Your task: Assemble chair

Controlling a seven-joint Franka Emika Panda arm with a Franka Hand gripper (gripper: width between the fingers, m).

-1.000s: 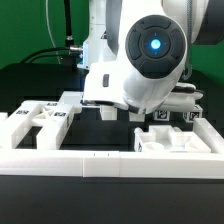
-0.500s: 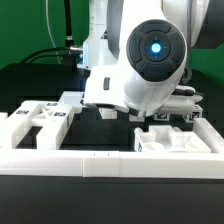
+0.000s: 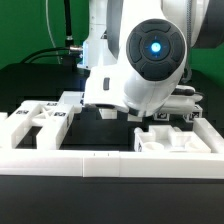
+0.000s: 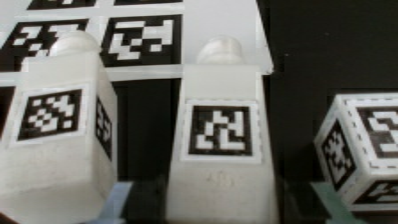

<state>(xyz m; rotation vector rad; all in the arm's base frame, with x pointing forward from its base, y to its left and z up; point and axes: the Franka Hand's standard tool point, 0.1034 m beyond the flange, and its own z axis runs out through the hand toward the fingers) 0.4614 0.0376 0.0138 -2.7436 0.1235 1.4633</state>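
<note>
In the exterior view the arm (image 3: 140, 70) fills the middle and hides the fingers, so from here I cannot tell how wide they stand or whether they hold anything. The chair is not one body. A slotted panel (image 3: 40, 122) lies on the dark tabletop (image 3: 110, 205) toward the exterior view's left. Another blocky piece (image 3: 170, 142) lies toward its right, apart from the panel, and both sit behind the border rail (image 3: 100, 162).

The wrist view shows a tagged post (image 4: 222, 125) with a second post (image 4: 63, 120) beside it, not touching, their peg ends pointing toward the marker board (image 4: 134, 30). A third tagged block (image 4: 365, 135) lies separate. Dark blurs flank the first post's near end; whether they are the fingers I cannot tell.

Judging by these loose parts, assembly looks barely begun, with almost all the joining left.
</note>
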